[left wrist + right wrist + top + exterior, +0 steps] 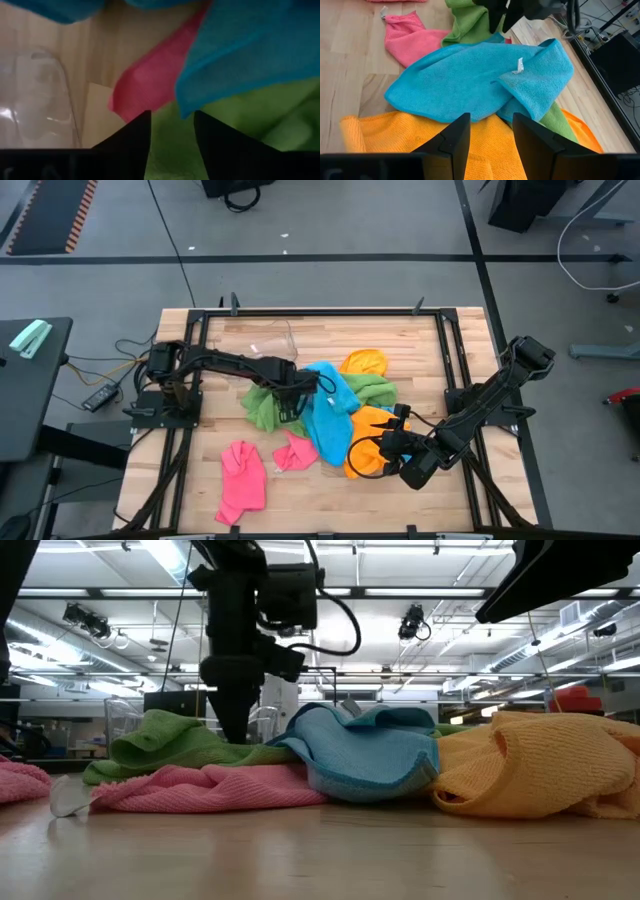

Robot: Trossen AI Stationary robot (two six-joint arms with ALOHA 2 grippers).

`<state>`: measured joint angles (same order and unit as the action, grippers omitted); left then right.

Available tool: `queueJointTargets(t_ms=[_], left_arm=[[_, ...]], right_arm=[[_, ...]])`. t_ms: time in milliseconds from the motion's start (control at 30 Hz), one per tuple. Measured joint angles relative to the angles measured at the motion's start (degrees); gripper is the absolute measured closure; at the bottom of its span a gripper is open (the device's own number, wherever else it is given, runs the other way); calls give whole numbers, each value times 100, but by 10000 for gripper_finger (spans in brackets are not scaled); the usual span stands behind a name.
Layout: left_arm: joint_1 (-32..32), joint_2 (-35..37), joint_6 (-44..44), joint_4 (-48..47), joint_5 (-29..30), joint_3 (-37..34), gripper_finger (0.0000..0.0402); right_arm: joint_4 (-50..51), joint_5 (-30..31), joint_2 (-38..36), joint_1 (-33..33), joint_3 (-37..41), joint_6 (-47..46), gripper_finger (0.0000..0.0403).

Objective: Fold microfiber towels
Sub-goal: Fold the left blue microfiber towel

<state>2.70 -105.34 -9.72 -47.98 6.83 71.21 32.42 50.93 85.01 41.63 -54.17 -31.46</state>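
Note:
Several microfiber towels lie in a heap on the wooden table. A sky blue towel rests across a green towel and an orange towel. Another orange towel lies at the far side of the heap. Two pink towels lie nearer the front edge. My left gripper points down over the green towel, open, with green cloth showing in its gap. My right gripper hovers open above the orange towel, slanting down toward the heap. My left gripper comes at the green towel from above, beside the blue towel's edge. In the low view its fingers sink behind a green fold. Whether the fingertips touch the cloth, I cannot tell.
A clear plastic tub stands just beyond the heap, close to my left arm. Bare wood shows along the front edge and at the far right. A black frame rail runs around the table.

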Motion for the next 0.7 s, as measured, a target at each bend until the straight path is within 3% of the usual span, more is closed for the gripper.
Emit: queueJointTargets(t_ms=[267,500,700], left_arm=[[-9,0,-59,535,-6,-38,276],[-54,-2,276,580,0,-38,386],[-221,-2,341,376,-6,156,395]], right_arm=[[-2,1,0,0,0,-1,246],[-2,1,0,0,0,-17,246],[-2,1,0,0,0,-4,246]])
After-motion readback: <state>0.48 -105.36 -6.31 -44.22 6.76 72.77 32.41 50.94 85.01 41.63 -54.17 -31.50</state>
